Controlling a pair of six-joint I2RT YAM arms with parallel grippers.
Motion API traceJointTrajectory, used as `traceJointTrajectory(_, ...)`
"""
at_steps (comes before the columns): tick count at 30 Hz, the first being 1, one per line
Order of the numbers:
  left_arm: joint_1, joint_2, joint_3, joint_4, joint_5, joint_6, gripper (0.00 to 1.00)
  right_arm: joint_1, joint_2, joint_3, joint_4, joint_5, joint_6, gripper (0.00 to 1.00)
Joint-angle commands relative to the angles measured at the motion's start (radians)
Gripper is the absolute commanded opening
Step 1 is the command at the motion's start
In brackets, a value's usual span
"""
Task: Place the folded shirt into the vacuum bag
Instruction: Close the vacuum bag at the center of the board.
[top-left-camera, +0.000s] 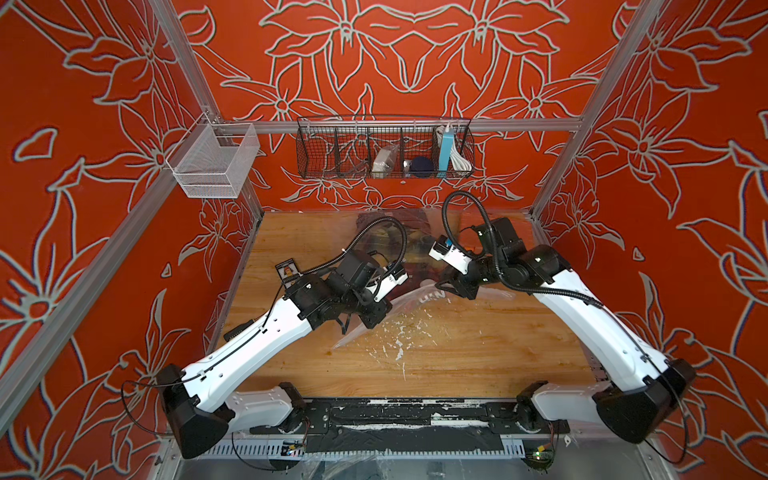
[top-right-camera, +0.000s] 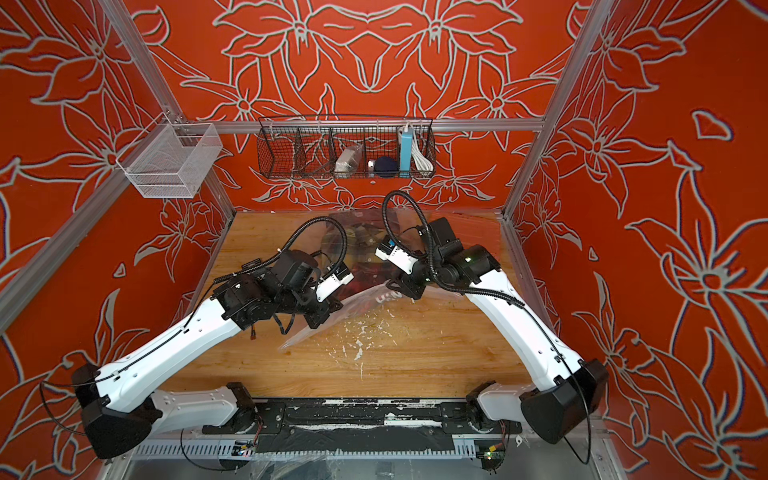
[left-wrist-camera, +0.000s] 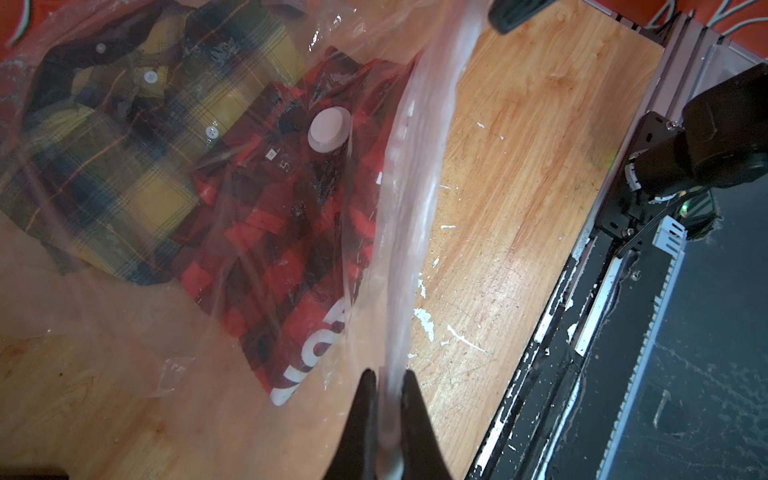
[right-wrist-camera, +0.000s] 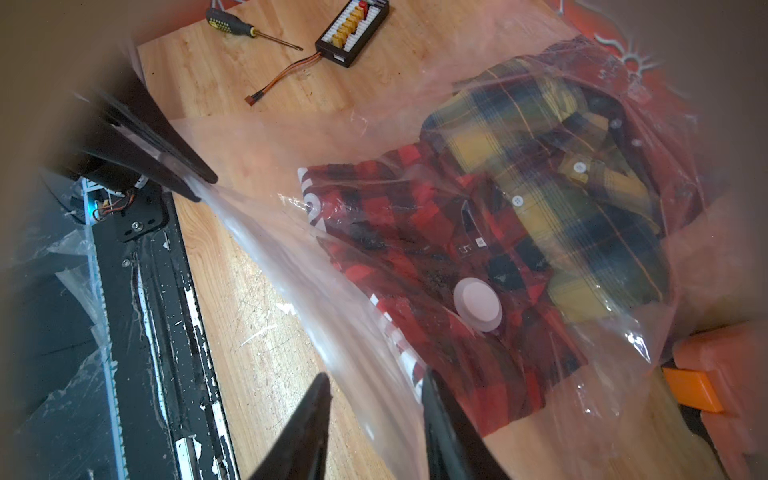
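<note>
Clear plastic of the vacuum bag (left-wrist-camera: 415, 145) lies on the wooden table (left-wrist-camera: 519, 208), and through it we see the folded red-and-black plaid shirt (left-wrist-camera: 291, 257) touching a yellow plaid shirt (left-wrist-camera: 124, 174). Our left gripper (left-wrist-camera: 388, 374) is clenched on the bag's raised edge, while our right gripper (right-wrist-camera: 376, 374) stands with fingers parted around that edge.

red shirt (left-wrist-camera: 291, 257) neck tag (left-wrist-camera: 272, 153): "M" | label (left-wrist-camera: 285, 165): "5" | vacuum bag (left-wrist-camera: 411, 174) lettering: illegible

Left end effector (left-wrist-camera: 388, 376) is pinched closed; right end effector (right-wrist-camera: 376, 376) has its 2 jaws clearly apart.
</note>
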Motion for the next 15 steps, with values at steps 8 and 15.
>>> traceJointTrajectory(8, 0.005, 0.022, 0.074, -0.004, 0.022, 0.028, 0.0, 0.064, 0.088, 0.032, 0.047, -0.016, 0.018, 0.34)
traceJointTrajectory(15, 0.005, -0.004, 0.03, -0.047, -0.019, 0.026, 0.0, 0.06, 0.061, 0.003, 0.058, 0.034, 0.024, 0.0)
